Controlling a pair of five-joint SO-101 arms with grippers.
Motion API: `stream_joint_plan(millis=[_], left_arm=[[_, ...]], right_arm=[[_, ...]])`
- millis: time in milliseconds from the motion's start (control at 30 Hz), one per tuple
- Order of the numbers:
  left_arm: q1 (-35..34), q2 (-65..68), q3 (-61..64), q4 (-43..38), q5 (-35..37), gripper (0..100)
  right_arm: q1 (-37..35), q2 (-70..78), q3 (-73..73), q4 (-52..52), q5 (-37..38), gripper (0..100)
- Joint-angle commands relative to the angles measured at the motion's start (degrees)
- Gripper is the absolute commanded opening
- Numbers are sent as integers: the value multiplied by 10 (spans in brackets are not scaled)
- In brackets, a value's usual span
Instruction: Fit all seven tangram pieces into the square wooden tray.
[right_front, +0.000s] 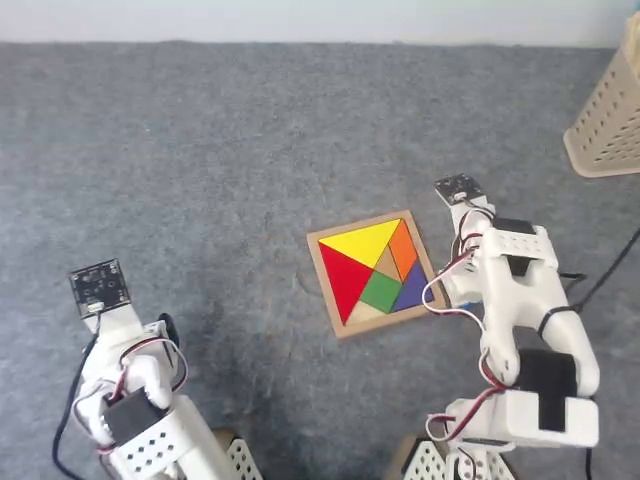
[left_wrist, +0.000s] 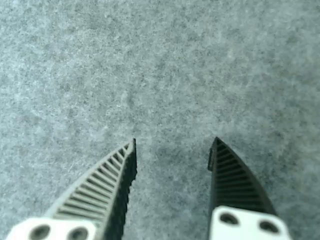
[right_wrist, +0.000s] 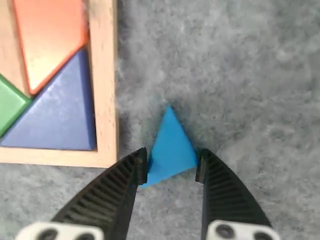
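Right claw (right_wrist: 171, 162) is clamped on the little light blue triangle (right_wrist: 171, 137), one finger on each side, and the piece's tip points away from the claw. Just beside it is the wooden tray (right_wrist: 104, 75), with its rim close to one fingertip but not touching the triangle as far as I can see. Nearest the claw inside the tray is the dark blue triangle (right_wrist: 65, 110), with the orange piece (right_wrist: 50, 35) and green piece (right_wrist: 9, 102) beyond it. Over on the other side, well away from all that, my left claw (left_wrist: 172, 145) has its fingers spread wide over the grey carpet (left_wrist: 160, 60), holding nothing
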Motion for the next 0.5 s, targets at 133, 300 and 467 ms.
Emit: stream_joint_plan(millis=[133,300,467], left_arm=[[1,-6,-11,2,5,225],[1,-6,-11,2,5,225],[1,-6,-11,2,5,225]], right_arm=[[6,22,-15,-7,-33,165],[5,17,-15,-7,-34,46],[7,-1,-17,-9,-34,13]])
